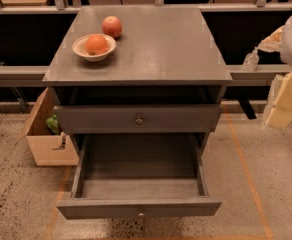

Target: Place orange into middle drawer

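Drawers first: on the plain grey wooden desk (186, 49) in front of you, the lowest grey drawer (139, 208) is pulled well out toward the camera. The middle grey drawer with a small round knob (139, 119) sits shut just above it. Over that one a dark slot runs under the desk top, and you cannot tell what it holds.

Your small, round, evenly orange fruit (96, 44) lies inside the shallow cream bowl (93, 57), which stands on the desk top near its left edge. Just behind the bowl, to its right and close to its rim, rests a redder, blotchy apple-like fruit (112, 26), directly on the desk top.

Your cream-and-white hand (285, 101) hangs at the far right edge of the view. It is off the desk, out beyond its right front corner and over the floor, and it is well apart from the orange fruit and from both drawers. It grasps nothing you can see, and it is wide open.

On the speckled floor (266, 194) to the left of the desk stands an open brown cardboard box (46, 146) with something green (52, 124) inside it.
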`<state>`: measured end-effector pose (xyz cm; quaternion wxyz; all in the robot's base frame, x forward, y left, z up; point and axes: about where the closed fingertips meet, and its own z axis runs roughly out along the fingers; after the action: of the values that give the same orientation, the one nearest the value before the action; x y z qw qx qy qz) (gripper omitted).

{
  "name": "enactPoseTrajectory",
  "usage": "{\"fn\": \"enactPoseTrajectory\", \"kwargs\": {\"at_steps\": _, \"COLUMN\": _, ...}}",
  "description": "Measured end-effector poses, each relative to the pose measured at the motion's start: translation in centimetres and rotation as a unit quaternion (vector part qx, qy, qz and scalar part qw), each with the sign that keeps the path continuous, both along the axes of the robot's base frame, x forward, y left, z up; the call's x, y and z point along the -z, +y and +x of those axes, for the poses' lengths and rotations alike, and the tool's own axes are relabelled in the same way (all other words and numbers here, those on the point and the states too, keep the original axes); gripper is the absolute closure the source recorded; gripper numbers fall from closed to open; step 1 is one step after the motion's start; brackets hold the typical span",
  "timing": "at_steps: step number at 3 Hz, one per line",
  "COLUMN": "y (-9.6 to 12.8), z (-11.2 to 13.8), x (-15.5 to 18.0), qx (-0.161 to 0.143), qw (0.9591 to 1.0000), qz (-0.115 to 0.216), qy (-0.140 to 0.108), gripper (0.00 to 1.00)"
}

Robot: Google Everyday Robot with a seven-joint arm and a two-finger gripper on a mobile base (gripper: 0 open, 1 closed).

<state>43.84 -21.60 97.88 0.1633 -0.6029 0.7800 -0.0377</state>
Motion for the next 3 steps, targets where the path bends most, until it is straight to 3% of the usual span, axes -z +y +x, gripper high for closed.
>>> {"fn": "enactPoseTrajectory", "kwargs": {"at_steps": 1, "y": 0.0, "z": 0.0, "x": 0.0, "qx": 0.000, "qw": 1.0000, "qz": 0.000, "qy": 0.000, "gripper": 0.00}}
{"fn": "enactPoseTrajectory", "kwargs": {"at_steps": 2, "y": 2.0, "z": 2.8, "x": -0.3, "qx": 0.003, "qw": 0.9979, "qz": 0.062, "qy": -0.019, "gripper": 0.00}}
{"fn": "enactPoseTrajectory", "kwargs": {"at_steps": 3, "y": 5.6, "z": 8.2, "x": -1.0, "qx": 0.001, "qw": 0.9834, "qz": 0.175, "qy": -0.049, "gripper": 0.00}}
